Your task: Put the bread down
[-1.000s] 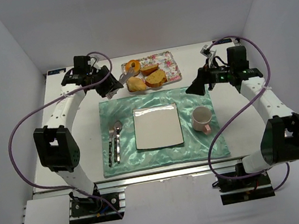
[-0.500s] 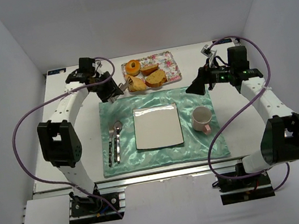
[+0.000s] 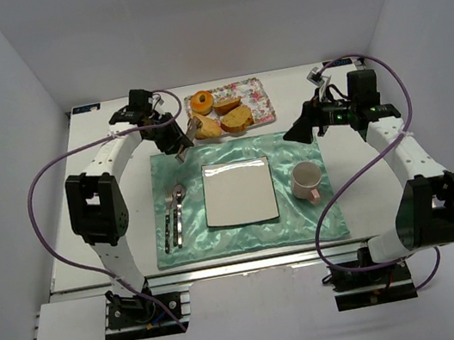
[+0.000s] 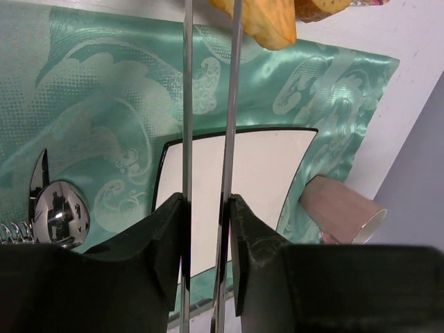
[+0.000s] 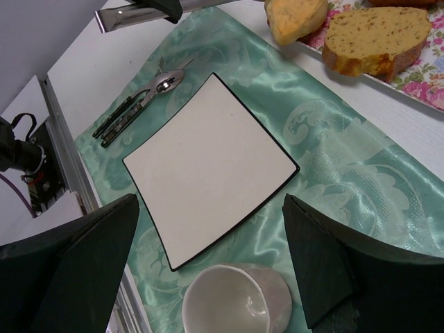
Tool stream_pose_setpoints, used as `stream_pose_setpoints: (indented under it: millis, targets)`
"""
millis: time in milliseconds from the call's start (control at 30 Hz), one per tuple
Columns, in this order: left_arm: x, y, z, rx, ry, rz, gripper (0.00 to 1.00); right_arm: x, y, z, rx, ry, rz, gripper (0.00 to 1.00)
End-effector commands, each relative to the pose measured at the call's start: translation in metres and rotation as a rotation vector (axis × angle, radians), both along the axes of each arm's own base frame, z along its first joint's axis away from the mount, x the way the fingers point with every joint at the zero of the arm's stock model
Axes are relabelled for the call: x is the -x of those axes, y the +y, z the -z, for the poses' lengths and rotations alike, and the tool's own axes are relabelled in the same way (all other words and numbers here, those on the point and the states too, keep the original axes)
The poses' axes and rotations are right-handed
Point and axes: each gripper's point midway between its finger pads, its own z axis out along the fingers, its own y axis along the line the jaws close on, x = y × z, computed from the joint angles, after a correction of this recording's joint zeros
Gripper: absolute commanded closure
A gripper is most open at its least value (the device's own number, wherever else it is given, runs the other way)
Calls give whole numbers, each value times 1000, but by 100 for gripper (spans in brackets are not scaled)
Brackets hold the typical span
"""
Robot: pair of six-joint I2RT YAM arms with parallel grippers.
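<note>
The bread lies on a floral tray (image 3: 259, 99) at the back: a pale oval wedge (image 3: 207, 127) at its front left corner and two browner slices (image 3: 237, 118) (image 3: 228, 105). My left gripper (image 3: 170, 132) is shut on metal tongs (image 4: 208, 104), whose two blades reach the wedge (image 4: 267, 21). The blade tips are cut off, so I cannot tell if they squeeze it. My right gripper (image 3: 303, 128) is open and empty, hovering above the cloth's back right corner. The right wrist view shows the wedge (image 5: 295, 17) and a slice (image 5: 374, 38).
A white square plate (image 3: 238, 191) lies mid-cloth on a green cloth (image 3: 293, 146). A pink cup (image 3: 305, 180) stands right of it, a fork and spoon (image 3: 174, 216) left of it. A round orange bun (image 3: 202, 102) sits on the tray's back left.
My left gripper has moved down with the tongs, ending at the pale wedge by the tray's front left corner. The right arm has stayed in place.
</note>
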Motion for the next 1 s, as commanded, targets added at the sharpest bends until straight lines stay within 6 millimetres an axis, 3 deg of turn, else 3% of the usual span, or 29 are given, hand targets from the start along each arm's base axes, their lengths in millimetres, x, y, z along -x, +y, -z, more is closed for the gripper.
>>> stream_pose_setpoints:
  millis: [0,33,167,300,467,567,633,667,700,767,833,967]
  targets:
    - [2,-5,-41,52,-104,11,82,2,0,-9,-15,-37,-7,11]
    - [3,-6,-44,64,-114,18,88,2,1,-10,-16,-39,-10,11]
    - [2,-11,-72,124,-183,19,98,2,0,-10,-18,-37,-10,11]
    - [3,-9,-103,180,-248,15,100,3,0,-10,-19,-34,-10,11]
    - [23,-6,-112,191,-230,59,100,5,-1,-11,-15,-40,-8,11]
    - [54,-2,-110,169,-191,116,100,6,-1,-10,-14,-40,-5,11]
    - [82,-1,-94,177,-118,158,100,6,-2,-7,-15,-31,-3,11]
    - [96,-1,-98,186,-135,197,100,7,-1,-7,-17,-30,-6,11]
    - [114,-1,-82,197,-84,214,100,7,-1,-7,-19,-28,-7,11]
    - [138,-7,-83,212,-99,264,100,6,-1,-6,-21,-24,-11,11]
    - [161,-7,-67,209,-38,287,100,4,0,-9,-26,-22,-15,11]
    - [183,-3,-57,156,-27,309,98,2,1,-9,-35,-9,-22,11]
